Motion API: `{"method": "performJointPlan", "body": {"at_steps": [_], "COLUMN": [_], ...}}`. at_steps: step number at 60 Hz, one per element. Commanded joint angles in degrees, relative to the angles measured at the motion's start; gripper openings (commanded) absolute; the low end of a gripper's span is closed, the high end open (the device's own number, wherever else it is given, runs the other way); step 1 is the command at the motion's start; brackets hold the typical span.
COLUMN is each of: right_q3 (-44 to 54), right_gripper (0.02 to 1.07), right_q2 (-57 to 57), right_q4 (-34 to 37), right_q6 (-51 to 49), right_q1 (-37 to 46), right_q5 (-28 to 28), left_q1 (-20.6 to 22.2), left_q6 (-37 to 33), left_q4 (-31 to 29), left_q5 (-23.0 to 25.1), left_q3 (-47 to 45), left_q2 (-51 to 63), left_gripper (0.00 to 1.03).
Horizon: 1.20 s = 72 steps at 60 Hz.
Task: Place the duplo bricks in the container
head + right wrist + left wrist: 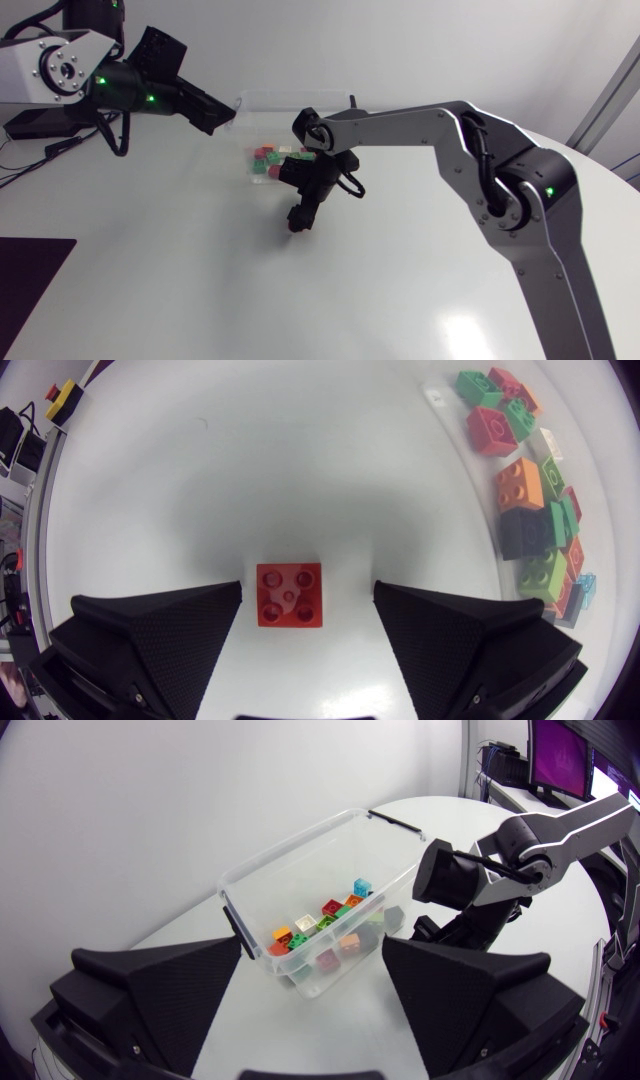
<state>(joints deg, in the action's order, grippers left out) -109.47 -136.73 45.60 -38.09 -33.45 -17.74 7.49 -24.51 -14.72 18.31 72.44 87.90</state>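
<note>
White table (200, 290); container (290, 848) of bricks (332, 907)

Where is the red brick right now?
Right wrist view: the red brick lies flat on the table between the fingers of the open right tool, touching neither, outside the clear container holding the other bricks.
</note>
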Motion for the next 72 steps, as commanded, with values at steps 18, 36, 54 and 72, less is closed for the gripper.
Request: {"method": "performJointPlan", "body": {"at_steps": [18, 36, 54, 72], "right_q3": [-2.6, -2.5, 2.5, 6.8], "right_gripper": [0.67, 0.37, 0.37, 0.37], "right_q2": [-4.3, -2.4, 9.5, 20.2], "right_q4": [3.2, 7.7, 9.2, 4.4], "right_q6": [-2.3, -2.0, -0.2, 4.5], "right_q1": [-1.4, -1.7, -1.5, 0.5], "right_q5": [0.7, 4.6, 4.6, 2.1], "left_q1": [-2.1, -3.4, -5.7, -8.0], "left_q6": [-2.6, -2.6, -1.5, 0.7], "left_q4": [0.0, 0.7, 4.8, 7.0], "left_q5": [-0.6, -0.5, -0.5, -1.3], "left_q3": [-9.1, -14.5, -23.2, -30.7], "left_q2": [-4.9, -9.1, -15.8, -25.3], "left_gripper": [0.98, 0.98, 0.98, 0.98]}}
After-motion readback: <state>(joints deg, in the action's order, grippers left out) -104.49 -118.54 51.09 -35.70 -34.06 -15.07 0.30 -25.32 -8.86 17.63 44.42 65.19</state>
